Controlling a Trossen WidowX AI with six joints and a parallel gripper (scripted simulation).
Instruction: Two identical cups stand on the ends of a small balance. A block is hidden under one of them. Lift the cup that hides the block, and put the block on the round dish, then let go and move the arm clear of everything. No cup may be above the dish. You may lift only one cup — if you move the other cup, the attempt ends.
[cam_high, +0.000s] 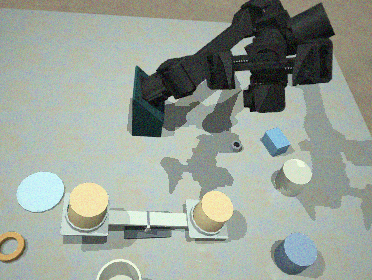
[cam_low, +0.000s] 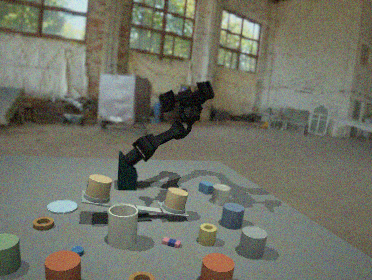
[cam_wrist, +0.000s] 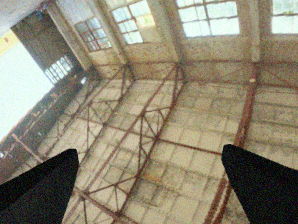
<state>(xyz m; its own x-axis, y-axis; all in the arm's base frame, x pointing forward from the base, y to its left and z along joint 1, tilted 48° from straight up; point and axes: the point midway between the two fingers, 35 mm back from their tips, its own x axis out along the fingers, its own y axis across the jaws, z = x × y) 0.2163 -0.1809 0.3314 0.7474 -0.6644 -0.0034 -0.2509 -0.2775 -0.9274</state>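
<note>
Gripper (cam_high: 267, 65) hangs high near the base, jaws wide apart, holding nothing; balance (cam_high: 148, 219) sits well forward, right cup (cam_high: 213, 212) lower, nearer; dish (cam_high: 40, 191) far left.

A bright hall with pale brick walls (cam_low: 310, 65), tall gridded windows (cam_low: 239, 42) along the top of the frame, and a brown floor (cam_low: 300, 160).

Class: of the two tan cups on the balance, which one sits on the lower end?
The tan cup farther from the light-blue dish: its end sits lower, while the other cup beside the dish rides higher.
</note>
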